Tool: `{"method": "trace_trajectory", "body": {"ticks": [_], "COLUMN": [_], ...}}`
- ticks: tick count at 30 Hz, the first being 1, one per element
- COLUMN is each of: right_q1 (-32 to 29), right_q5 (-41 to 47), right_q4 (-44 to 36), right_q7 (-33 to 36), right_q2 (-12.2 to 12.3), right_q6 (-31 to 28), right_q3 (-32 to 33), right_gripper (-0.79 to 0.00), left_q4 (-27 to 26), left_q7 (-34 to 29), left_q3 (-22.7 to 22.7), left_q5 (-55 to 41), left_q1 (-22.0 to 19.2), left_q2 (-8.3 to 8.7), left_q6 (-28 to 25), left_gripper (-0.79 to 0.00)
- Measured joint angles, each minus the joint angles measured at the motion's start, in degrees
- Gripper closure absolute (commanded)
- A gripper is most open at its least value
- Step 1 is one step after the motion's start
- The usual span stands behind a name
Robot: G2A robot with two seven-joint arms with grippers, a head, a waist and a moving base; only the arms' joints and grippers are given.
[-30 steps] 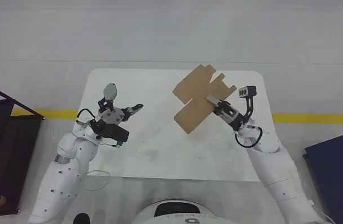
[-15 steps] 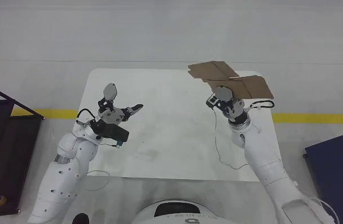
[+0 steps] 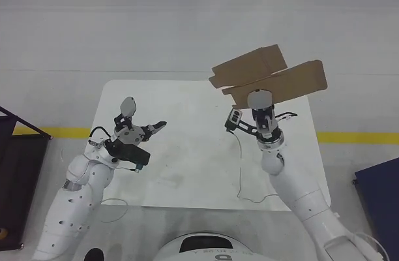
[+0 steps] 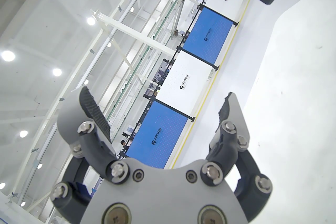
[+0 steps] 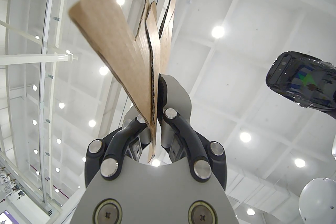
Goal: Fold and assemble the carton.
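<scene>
Flattened brown cardboard carton (image 3: pixel 297 79) was held above the white table's (image 3: pixel 186 163) 1 o'clock corner, one edge pinched in the clenched right claw (image 3: pixel 259 99). The left claw (image 3: pixel 145 115) stood released and empty at 9 o'clock.

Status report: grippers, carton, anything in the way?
Right gripper shut on carton, unassembled, held up over the table far edge. Left gripper open, empty, above table. Thin cable hangs under right arm.

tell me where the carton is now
In the top view the carton is held above the far right corner of the table, clamped in the right gripper.
</scene>
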Motion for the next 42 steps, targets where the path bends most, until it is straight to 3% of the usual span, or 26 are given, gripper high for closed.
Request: {"method": "trace_trajectory", "body": {"ticks": [3,5,9,12,18,26,30,35,42], "right_q1": [-0.2,0.0,-0.2,0.1,-0.5,-1.7,-2.3,-3.1,-3.9], "right_q5": [-1.6,-7.6,-32.1,-48.9,-74.2,-92.9,-107.8,-125.8,-139.9], "right_q4": [-0.1,0.0,0.4,0.6,-1.2,-5.5,-9.3,-12.2,-13.4], "right_q7": [0.8,3.3,8.8,8.5,2.4,-10.1,-19.8,-31.1,-42.6], "right_q2": [0.0,0.2,0.5,0.9,1.6,1.9,2.0,1.2,0.0], "right_q6": [-0.9,-4.9,-25.2,-40.0,-63.9,-86.6,-97.9,-105.9,-106.0], "right_q3": [1.2,2.2,2.0,2.1,3.9,8.5,12.8,15.1,14.1], "right_gripper": [0.0,0.0,0.0,0.0,0.0,0.0,0.0,0.0,0.0], "left_q4": [0.0,0.0,0.0,0.0,0.0,0.0,0.0,0.0,0.0], "left_q7": [0.0,0.0,0.0,0.0,0.0,0.0,0.0,0.0,0.0], "left_q3": [0.0,0.0,0.0,0.0,0.0,0.0,0.0,0.0,0.0], "left_q5": [0.0,0.0,0.0,0.0,0.0,0.0,0.0,0.0,0.0], "left_q1": [0.0,0.0,0.0,0.0,0.0,0.0,0.0,0.0,0.0], "left_q2": [0.0,0.0,0.0,0.0,0.0,0.0,0.0,0.0,0.0], "left_q6": [0.0,0.0,0.0,0.0,0.0,0.0,0.0,0.0,0.0], "left_gripper": [-0.785,-0.785,-0.785,-0.785,-0.785,-0.785,-0.785,-0.785,-0.785]}}
